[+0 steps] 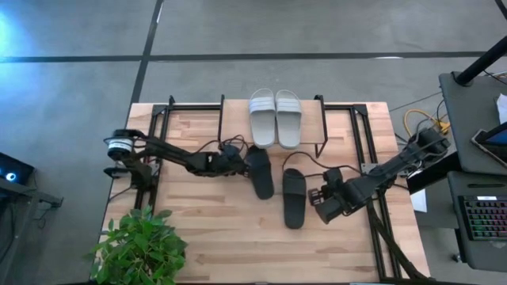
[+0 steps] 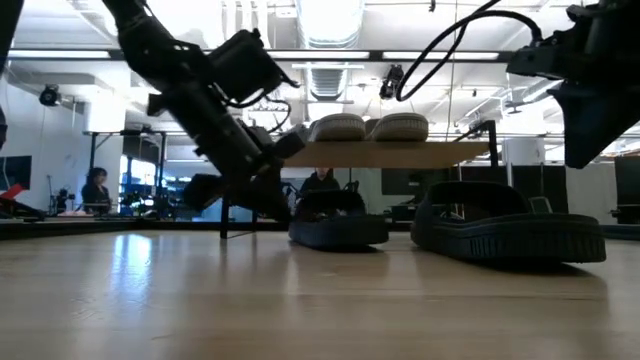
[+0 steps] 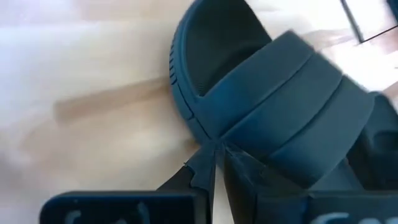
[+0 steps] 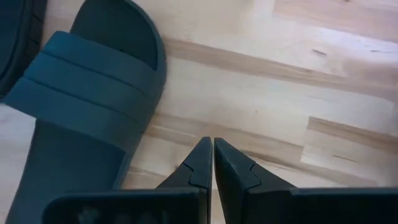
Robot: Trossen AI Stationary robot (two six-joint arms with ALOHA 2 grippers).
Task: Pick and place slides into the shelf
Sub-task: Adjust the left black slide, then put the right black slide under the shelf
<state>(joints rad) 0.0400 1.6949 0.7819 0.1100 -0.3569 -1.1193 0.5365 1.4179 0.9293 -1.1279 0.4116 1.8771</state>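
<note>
The grey pair of slides sits side by side on the shelf's wooden top, shown from the front in the low view as the shelf plank. Two black slides lie flat on the table in front of the shelf: the left one and the right one. My left gripper is shut, with its tips at the left black slide's left side. My right gripper is shut. It hovers over bare wood just right of the right black slide. My left gripper comes in low from the table's left. Its shut fingertips are at the side rim of the left black slide, where the strap joins the sole. I cannot tell whether they touch it. The slide lies flat on the table.
A potted plant stands at the near left corner. Black metal frames flank the shelf on both sides. A side desk with a keyboard is off the table's right edge. A person sits far behind. Bare wood lies toward the near edge.
</note>
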